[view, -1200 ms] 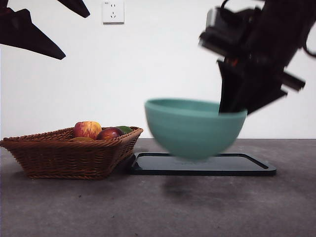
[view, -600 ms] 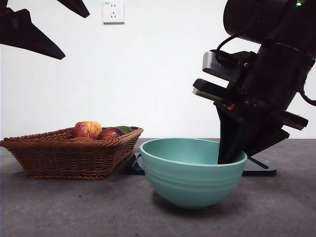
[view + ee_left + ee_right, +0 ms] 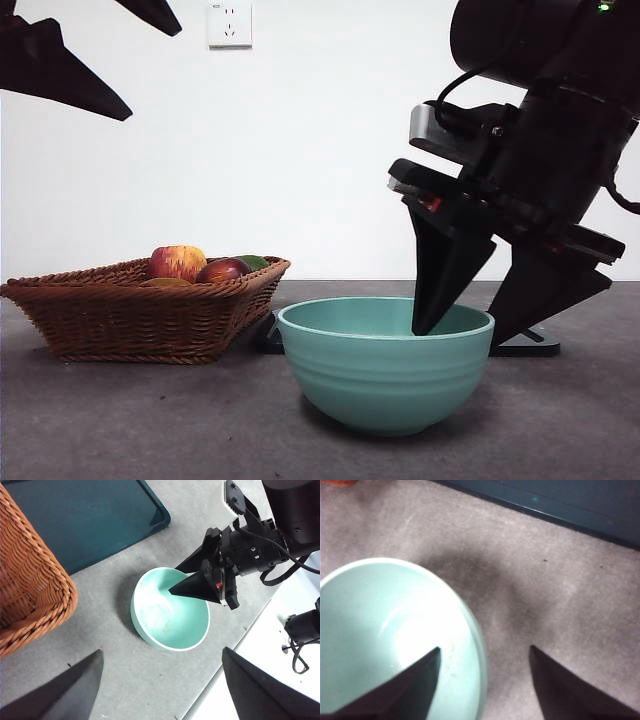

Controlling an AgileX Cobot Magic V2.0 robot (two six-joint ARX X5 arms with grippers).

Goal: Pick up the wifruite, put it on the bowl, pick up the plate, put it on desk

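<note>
- Two claws are mine. The right gripper is the one at work, and its jaws are spread wide and grip nothing. One jaw hangs inside the large round teal-green ceramic bowl and the other outside, so they straddle the rim at about three o'clock.
- The left gripper waits high above, also spread open and empty.
- The bowl stands upright on the broad matte dark grey-brown desk, just in front of the flat dark teal tray.
- I judge the setting-down step to be at its end. My next move calls for a straight lift of the right claw, so the inner jaw clears the rim without tipping the bowl.
- The bowl is empty, and the tray carries nothing that I can see.
- The woven brown wicker basket sits at nine o'clock from the bowl in the front view. It holds a red-yellow apple, a dark red fruit and something green.
- A small dull brown fruit, low beside the apple, is probably the wifruite. It lies in the basket, so that part of the task looks undone.
</note>
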